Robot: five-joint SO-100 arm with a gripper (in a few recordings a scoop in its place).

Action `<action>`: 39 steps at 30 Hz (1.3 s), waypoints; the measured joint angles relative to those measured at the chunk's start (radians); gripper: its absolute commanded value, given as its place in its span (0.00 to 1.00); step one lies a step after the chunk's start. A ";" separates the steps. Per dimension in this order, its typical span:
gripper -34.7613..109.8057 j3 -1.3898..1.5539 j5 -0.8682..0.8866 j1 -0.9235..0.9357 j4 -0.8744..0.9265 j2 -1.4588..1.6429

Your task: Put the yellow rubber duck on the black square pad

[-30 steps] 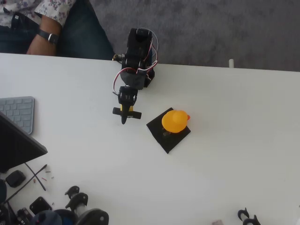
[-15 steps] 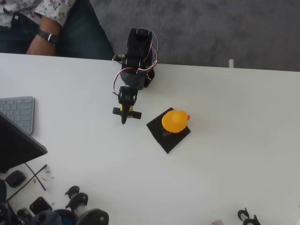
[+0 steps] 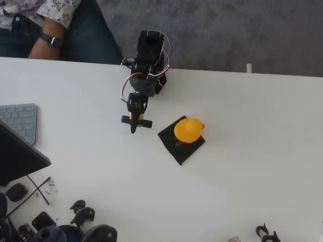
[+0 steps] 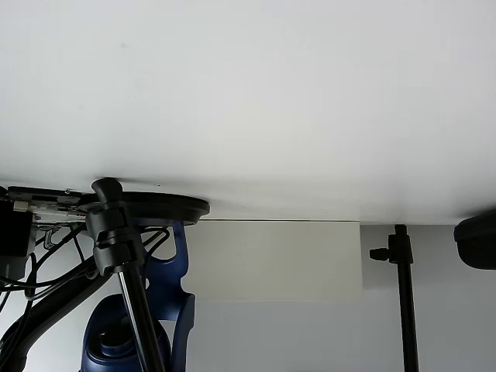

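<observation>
In the overhead view the yellow rubber duck (image 3: 187,130) sits on the black square pad (image 3: 180,153), covering the pad's upper right part, with its red-orange beak pointing right. My gripper (image 3: 133,129) hangs a short way left of the pad, apart from both. It points down the picture, its fingers drawn together into one narrow tip with nothing between them. The black arm (image 3: 147,63) is folded back toward its base at the table's far edge.
A grey keyboard (image 3: 20,121) and a dark laptop corner (image 3: 17,156) lie at the left. Black parts and cables (image 3: 75,219) clutter the lower left, and more black parts (image 3: 266,233) sit at the lower right. A person's arm (image 3: 48,38) rests beyond the far edge.
</observation>
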 measured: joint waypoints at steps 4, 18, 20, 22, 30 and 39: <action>0.26 0.000 0.000 0.000 0.000 0.000; 0.26 0.000 0.000 0.000 0.000 0.000; 0.26 0.000 0.000 0.000 0.000 0.000; 0.25 0.000 0.000 0.000 0.000 0.000; 0.23 0.000 0.000 0.000 0.000 0.000; 0.23 0.000 0.000 0.000 0.000 0.000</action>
